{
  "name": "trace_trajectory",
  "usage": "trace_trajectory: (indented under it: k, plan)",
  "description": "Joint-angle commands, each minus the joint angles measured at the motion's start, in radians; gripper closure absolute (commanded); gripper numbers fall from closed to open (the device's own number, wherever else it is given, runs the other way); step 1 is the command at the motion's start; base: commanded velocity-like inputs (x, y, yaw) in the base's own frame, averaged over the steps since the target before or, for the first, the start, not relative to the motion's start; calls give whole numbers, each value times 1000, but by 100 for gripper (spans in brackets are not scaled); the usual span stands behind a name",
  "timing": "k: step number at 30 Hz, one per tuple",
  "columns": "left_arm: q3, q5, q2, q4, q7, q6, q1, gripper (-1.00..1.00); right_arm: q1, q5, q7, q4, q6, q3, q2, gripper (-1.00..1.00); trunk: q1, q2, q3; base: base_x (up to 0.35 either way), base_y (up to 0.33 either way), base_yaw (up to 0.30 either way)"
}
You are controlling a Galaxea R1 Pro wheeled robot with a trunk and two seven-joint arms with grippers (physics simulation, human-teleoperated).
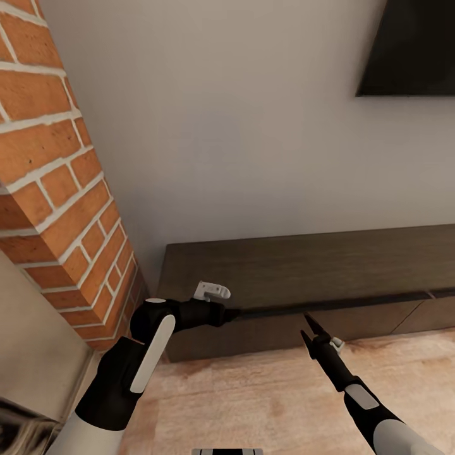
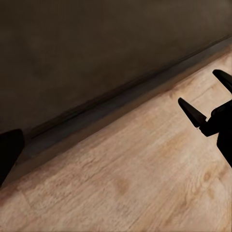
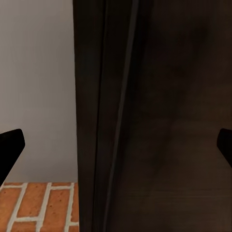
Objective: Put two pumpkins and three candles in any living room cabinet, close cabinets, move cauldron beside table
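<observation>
Dark-brown wood-grain cabinet (image 1: 303, 272), long and low, runs along the pale wall straight ahead of both hands, its near end stopping close to a red brick column (image 1: 57, 189). A thin dark slot runs along its front just under the top, where a pull-out front stands slightly out from the body.

Left hand (image 1: 235, 312) reaches sideways at the level of that slot, its black tip right at the gap on the cabinet's near-end front. Its fingers are spread wide: in the left wrist view a dark finger tip (image 2: 9, 152) shows at either edge, against the cabinet front (image 2: 87, 53) and the light wooden floor (image 2: 121, 183).

Right hand (image 1: 308, 328) hangs just beside the left hand, a little lower and farther from the brick column, in front of the cabinet front and apart from it. Its two slim black fingers stand spread with nothing between them; the left wrist view shows the same parted fingers (image 2: 192, 112) over the floor. In the right wrist view its finger (image 3: 9, 147) tips frame the cabinet end (image 3: 159, 116), the wall and some brick.

A dark flat screen (image 1: 411, 50) hangs on the wall above the cabinet.
</observation>
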State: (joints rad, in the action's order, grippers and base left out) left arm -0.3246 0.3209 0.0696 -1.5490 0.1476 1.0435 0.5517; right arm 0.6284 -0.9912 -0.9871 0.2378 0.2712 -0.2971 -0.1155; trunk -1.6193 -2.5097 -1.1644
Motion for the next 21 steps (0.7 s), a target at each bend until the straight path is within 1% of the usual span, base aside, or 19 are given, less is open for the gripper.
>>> trace_trajectory:
  k: [1, 9, 21]
  plan:
    - [1, -10, 1, 0, 10, 4, 1, -100, 1, -9, -2, -1, 10, 1, -1, -100, 0, 0, -1, 111, 1, 0]
    - [1, -11, 1, 0, 10, 4, 1, -100, 1, -9, -1, -4, 10, 1, -2, -100, 0, 0, -1, 127, -27, 0]
    - [1, -11, 0, 0, 10, 4, 1, -100, 1, -9, -1, -5, 10, 1, -3, -100, 0, 0, -1, 51, -11, 0]
